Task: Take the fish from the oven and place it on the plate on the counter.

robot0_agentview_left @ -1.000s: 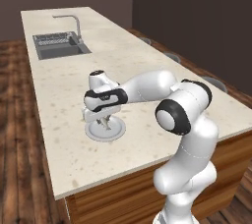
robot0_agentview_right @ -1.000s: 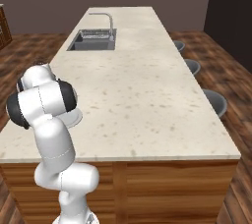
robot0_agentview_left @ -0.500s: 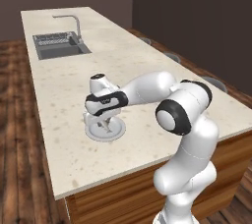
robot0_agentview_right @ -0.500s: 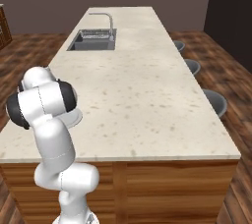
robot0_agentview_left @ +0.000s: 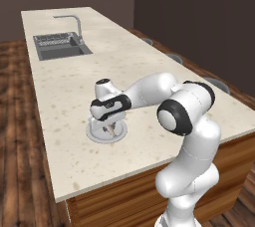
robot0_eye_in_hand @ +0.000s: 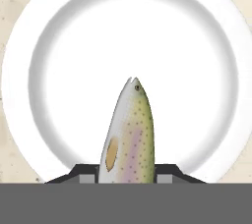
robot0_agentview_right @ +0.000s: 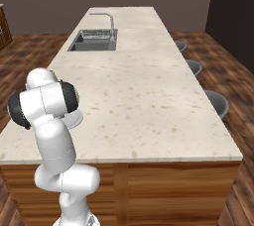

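Because the fish point(robot0_eye_in_hand: 129, 134) has to end up lying inside the rim rather than across it, I hold it head-first straight over the middle of the plate point(robot0_eye_in_hand: 64, 51), my gripper point(robot0_eye_in_hand: 126, 175) closed on its body with a finger tip pressed against each flank. In the hand view the snout points at the plate's centre and the white dish rings it on all sides, so I judge a release from here would land it within the raised edge.

The plate sits on the counter point(robot0_agentview_left: 69, 91) toward the near end, close to the long edge on my left and well apart from the sink point(robot0_agentview_left: 61, 48) at the far end. In the left base view my arm folds low over it, the hand just above the dish.

I cannot tell whether the fish's head is touching the plate or hanging just clear. My guess is that the carry is nearly finished and what is left is to lower a little, part the fingers and lift straight away so the fish is not dragged off.
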### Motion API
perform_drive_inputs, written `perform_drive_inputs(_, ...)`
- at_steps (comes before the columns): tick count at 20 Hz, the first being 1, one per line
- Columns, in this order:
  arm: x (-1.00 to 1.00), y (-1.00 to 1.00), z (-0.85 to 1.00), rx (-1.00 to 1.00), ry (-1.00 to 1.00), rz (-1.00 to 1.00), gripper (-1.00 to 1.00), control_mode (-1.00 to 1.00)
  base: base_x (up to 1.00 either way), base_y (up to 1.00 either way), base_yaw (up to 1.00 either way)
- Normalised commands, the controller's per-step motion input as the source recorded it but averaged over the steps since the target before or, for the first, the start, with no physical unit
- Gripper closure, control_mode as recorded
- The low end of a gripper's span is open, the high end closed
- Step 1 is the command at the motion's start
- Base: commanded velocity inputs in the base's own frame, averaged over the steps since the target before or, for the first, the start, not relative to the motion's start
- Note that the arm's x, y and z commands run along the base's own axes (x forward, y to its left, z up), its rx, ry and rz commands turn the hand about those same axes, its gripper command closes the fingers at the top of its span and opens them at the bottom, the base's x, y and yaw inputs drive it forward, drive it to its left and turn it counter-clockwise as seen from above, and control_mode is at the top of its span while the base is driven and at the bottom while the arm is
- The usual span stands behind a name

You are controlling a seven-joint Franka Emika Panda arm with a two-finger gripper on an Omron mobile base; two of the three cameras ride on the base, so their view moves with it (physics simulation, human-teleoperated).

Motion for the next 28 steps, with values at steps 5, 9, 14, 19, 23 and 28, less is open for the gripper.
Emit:
perform_drive_inputs(5,0.03,-0.36,0.0,0.0,0.0,0.0,1.0,-1.0,0.0,0.0,0.0)
perform_drive_inputs(9,0.08,-0.01,0.0,0.0,0.0,0.0,1.0,-1.0,0.0,0.0,0.0)
perform_drive_inputs(14,0.1,0.08,0.0,0.0,0.0,0.0,1.0,-1.0,0.0,0.0,0.0)
perform_drive_inputs(19,0.1,0.18,0.0,0.0,0.03,0.01,1.0,-1.0,0.0,0.0,0.0)
perform_drive_inputs(23,0.0,0.0,0.0,0.0,0.02,0.01,1.0,-1.0,0.0,0.0,0.0)
perform_drive_inputs(28,0.0,0.0,0.0,0.0,0.01,0.0,-1.0,-1.0,0.0,0.0,0.0)
